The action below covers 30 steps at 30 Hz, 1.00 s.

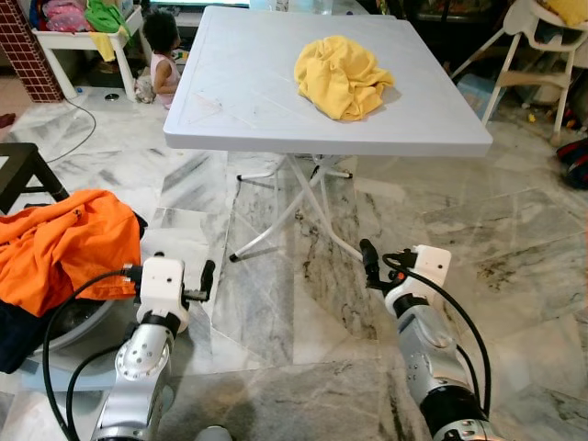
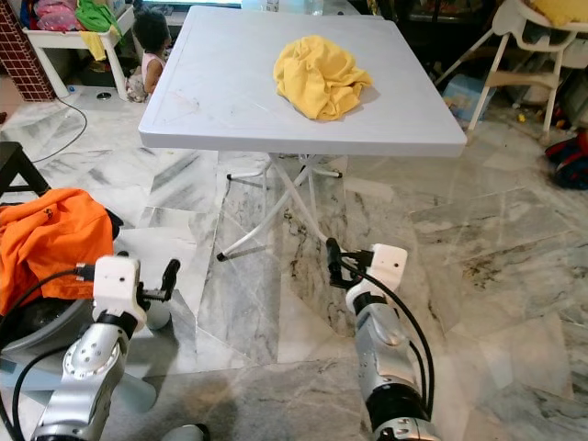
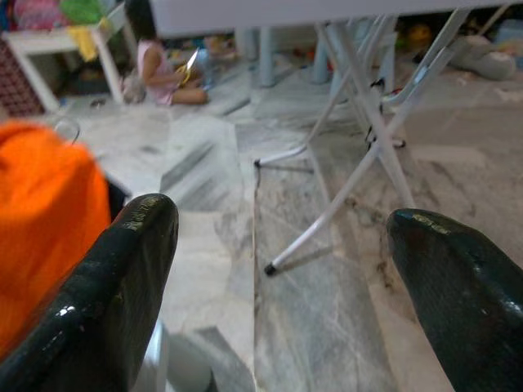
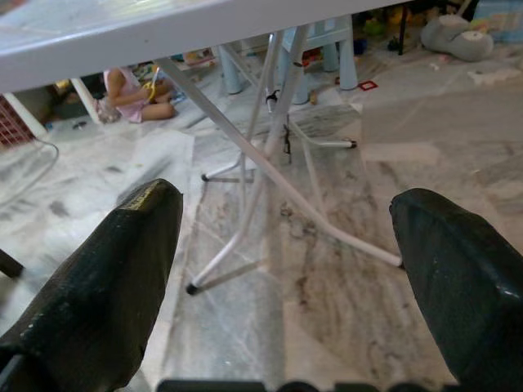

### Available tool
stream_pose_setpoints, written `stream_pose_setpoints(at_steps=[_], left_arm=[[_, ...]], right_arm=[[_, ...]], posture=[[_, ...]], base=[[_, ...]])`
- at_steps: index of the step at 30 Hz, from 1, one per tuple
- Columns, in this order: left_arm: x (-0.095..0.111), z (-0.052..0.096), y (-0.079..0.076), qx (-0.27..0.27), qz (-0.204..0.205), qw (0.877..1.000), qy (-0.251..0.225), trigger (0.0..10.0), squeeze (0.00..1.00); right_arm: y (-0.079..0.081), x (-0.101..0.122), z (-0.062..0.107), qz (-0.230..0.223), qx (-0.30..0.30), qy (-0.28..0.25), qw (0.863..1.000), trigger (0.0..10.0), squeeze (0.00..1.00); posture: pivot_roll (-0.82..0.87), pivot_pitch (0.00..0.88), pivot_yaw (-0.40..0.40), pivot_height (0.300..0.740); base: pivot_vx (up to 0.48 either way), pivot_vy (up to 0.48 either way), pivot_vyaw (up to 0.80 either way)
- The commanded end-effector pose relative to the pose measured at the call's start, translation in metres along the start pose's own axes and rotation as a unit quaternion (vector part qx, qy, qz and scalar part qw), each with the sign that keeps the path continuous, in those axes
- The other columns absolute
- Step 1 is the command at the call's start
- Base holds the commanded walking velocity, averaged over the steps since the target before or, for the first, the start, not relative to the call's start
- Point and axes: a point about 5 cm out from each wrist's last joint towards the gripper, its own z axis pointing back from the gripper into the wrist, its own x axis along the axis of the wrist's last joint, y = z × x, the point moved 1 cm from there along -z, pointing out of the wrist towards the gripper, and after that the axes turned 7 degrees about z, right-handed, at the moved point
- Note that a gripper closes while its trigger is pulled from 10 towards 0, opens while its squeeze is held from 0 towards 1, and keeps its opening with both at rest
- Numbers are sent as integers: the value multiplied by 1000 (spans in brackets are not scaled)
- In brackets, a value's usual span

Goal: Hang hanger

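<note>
Both claws, left claw [image 1: 208, 280] and right claw [image 1: 369, 262], are hanging spread apart and empty before the counter [image 1: 239, 101]; searching for a hanger should be coming first.

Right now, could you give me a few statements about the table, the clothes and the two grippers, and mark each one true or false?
1. A crumpled yellow cloth lies on the white folding table. True.
2. The left gripper is shut on the orange garment. False: its fingers stand wide apart with nothing between them, and the orange garment lies on a pile to the robot's left.
3. The right gripper is open and holds nothing. True.
4. The yellow cloth hangs from a hanger. False: it lies in a heap on the tabletop.
5. A person sits on the floor beyond the table's far left corner. True.
</note>
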Motion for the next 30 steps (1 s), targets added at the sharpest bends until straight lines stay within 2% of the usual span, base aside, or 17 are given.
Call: stream_pose_setpoints(at_steps=[1,5,7,13,18,21,27,30], left_arm=[[2,0,0,4,1,1000,-11,10000,0],[-2,-3,-3,6,2,1000,-9,10000,0],[3,-12,-7,-5,-4,1000,-18,10000,0],[10,-21,-5,-9,-11,1000,-24,10000,0],[14,-28,-1,-39,-37,998,-21,10000,0],[16,-30,0,-52,-46,997,-18,10000,0],[22,-43,-11,-109,-69,992,-9,10000,0],[23,-48,-18,-130,-72,989,-5,10000,0]], right_arm=[[-1,0,2,11,3,-4,1000,10000,0],[-2,-3,3,17,7,3,1000,10000,0],[4,1,-2,17,14,-1,1000,10000,0],[7,9,-9,10,9,-14,1000,10000,0],[3,6,-5,-13,-28,-21,999,10000,0],[3,3,-3,-21,-42,-22,999,10000,0],[-5,-6,10,-41,-96,-33,994,10000,0],[-11,-9,17,-44,-118,-37,991,10000,0]], posture=[[290,57,-122,740],[291,27,-122,740],[290,0,-117,740],[284,0,-98,740],[242,0,3,740],[222,0,35,740],[121,0,137,740],[87,0,160,740]], base=[[0,0,0],[0,0,0],[0,0,0],[0,0,0],[0,0,0],[0,0,0],[0,0,0],[0,0,0]])
